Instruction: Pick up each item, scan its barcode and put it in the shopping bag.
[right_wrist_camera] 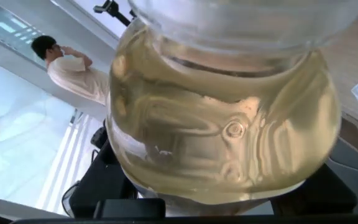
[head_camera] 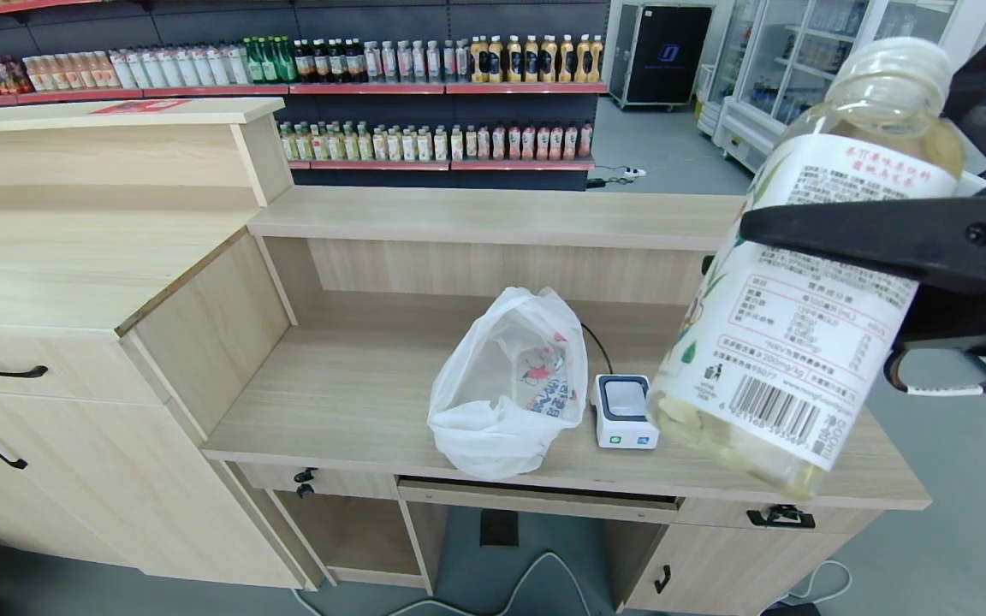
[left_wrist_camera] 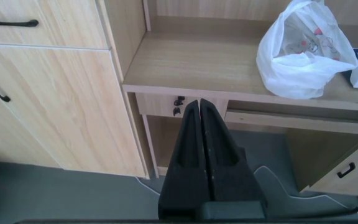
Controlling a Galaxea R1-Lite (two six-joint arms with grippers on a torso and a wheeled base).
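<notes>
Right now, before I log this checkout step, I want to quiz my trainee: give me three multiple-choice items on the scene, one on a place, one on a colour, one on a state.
1. Where does the scanner stand relative to the shopping bag?
A. inside it
B. on the counter beside it, on the robot's right
C. on the ledge above it

2. What colour is the liquid in the bottle?
A. dark red
B. pale yellow
C. blue

3. How do the left arm's jaws stand?
A. wide open
B. shut on the bag
C. shut, holding nothing

Key: 1 B, the head view shows the scanner on the counter next to the bag. 2 B, the clear bottle shows a pale yellow drink. 3 C, the left wrist view shows them pressed together with nothing between.
</notes>
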